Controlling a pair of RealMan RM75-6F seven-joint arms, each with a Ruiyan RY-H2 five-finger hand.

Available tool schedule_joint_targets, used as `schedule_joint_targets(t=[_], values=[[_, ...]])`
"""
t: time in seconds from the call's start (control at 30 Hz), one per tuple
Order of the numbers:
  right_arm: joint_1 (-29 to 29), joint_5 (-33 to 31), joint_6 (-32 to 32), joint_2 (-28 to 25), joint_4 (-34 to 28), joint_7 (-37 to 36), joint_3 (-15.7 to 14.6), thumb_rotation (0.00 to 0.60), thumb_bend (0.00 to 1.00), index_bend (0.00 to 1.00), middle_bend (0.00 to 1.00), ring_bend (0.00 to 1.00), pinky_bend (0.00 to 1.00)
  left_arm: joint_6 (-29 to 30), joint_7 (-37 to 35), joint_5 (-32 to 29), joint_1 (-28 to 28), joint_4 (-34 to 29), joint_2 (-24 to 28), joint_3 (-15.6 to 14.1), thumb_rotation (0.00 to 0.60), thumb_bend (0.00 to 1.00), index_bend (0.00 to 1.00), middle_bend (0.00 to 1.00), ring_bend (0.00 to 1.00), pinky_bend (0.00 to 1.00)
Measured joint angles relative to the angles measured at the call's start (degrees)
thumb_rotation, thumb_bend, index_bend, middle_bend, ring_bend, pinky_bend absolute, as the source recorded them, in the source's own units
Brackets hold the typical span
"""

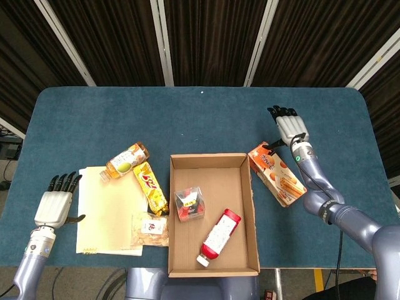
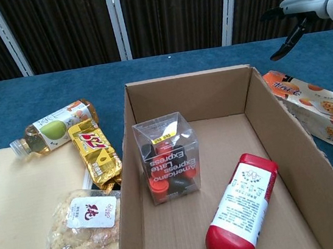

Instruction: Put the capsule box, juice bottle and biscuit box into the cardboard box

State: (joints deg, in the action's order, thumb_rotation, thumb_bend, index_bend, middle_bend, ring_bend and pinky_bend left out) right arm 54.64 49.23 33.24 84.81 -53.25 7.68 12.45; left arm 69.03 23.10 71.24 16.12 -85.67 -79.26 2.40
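Centrally, the cardboard box point(image 1: 214, 214) holds the capsule box point(image 1: 190, 204) and juice bottle point(image 1: 219, 237); right of it, the biscuit box point(image 1: 277, 174) lies under the spread, empty right hand point(image 1: 289, 129); the left hand point(image 1: 54, 205), lower left, is spread too.

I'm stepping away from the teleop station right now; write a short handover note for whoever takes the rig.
Left hand: open, idle at the table's left edge.
Right hand: open, holding nothing, hovering over the far end of the biscuit box.
Done: capsule box and white-capped juice bottle are inside the cardboard box.
Left: the biscuit box lies on the table right of the cardboard box; grasp it and put it in.
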Motion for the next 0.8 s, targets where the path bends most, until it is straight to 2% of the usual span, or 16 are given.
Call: schedule_joint_targets(t=[0.8], values=[[-2.04,-1.39,2.20,-2.22,-10.84,2.35,-0.52,0.600,0.00,0.00,0.00,0.00,0.00,1.33,-0.94,2.07,-0.50,-1.59,0.90,-1.01,0.500,0.00,0.00,0.00,0.00,0.00]])
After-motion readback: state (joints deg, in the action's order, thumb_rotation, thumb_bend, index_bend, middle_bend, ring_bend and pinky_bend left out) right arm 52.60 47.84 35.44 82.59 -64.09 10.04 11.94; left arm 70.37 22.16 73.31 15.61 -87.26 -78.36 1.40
